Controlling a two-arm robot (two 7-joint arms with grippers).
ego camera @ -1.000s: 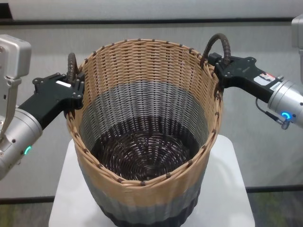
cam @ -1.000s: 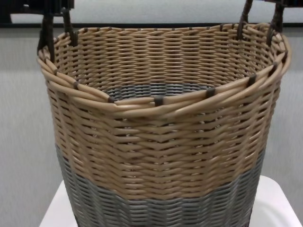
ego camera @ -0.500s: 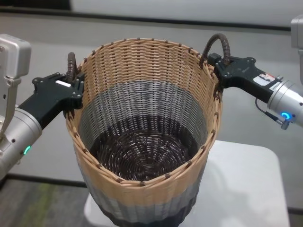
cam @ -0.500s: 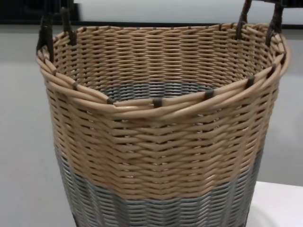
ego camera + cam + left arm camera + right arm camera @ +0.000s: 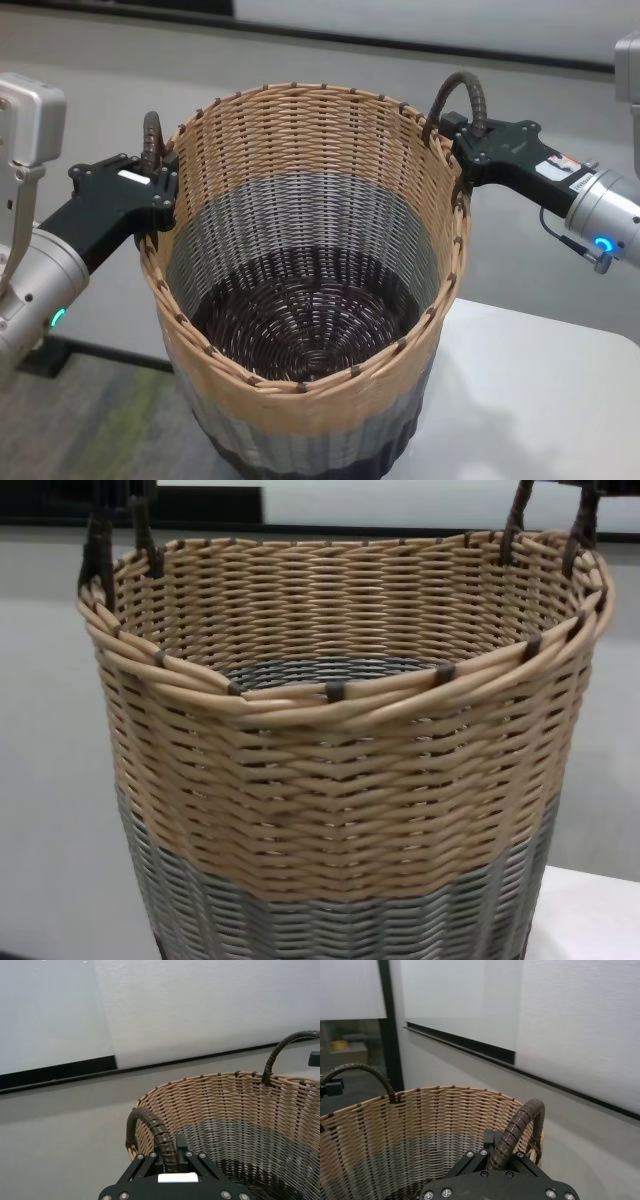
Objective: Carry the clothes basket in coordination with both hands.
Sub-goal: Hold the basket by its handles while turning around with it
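**Basket held by both handles, table corner at lower right**

Nearest you, the clothes basket (image 5: pixel 330 780) fills the chest view: tan weave above, grey band below, rim tilted slightly with dark binding marks along it. You see a white table (image 5: pixel 540 400) at the basket's right, its corner reaching under or behind the base; whether the base touches it you cannot tell. To the left of the basket, floor shows below.

Your left gripper (image 5: pixel 150 190) sits at the basket's left rim, fingers pinched tight on the left handle (image 5: pixel 152 135). The left wrist view confirms it: the dark wrapped loop (image 5: pixel 155 1132) runs down into the black gripper body (image 5: pixel 172 1187).

Your right gripper (image 5: pixel 470 140) sits at the far right rim, fingers clamped on the right handle (image 5: pixel 465 95). In the right wrist view the wrapped loop (image 5: pixel 517 1125) passes straight between the black housing plates (image 5: pixel 500 1185). A blue ring (image 5: pixel 603 245) glows on that wrist.

Inside, the basket's dark woven bottom (image 5: pixel 300 320) is bare.

Beyond, a pale wall (image 5: pixel 200 1020) with a dark strip (image 5: pixel 57 1072).
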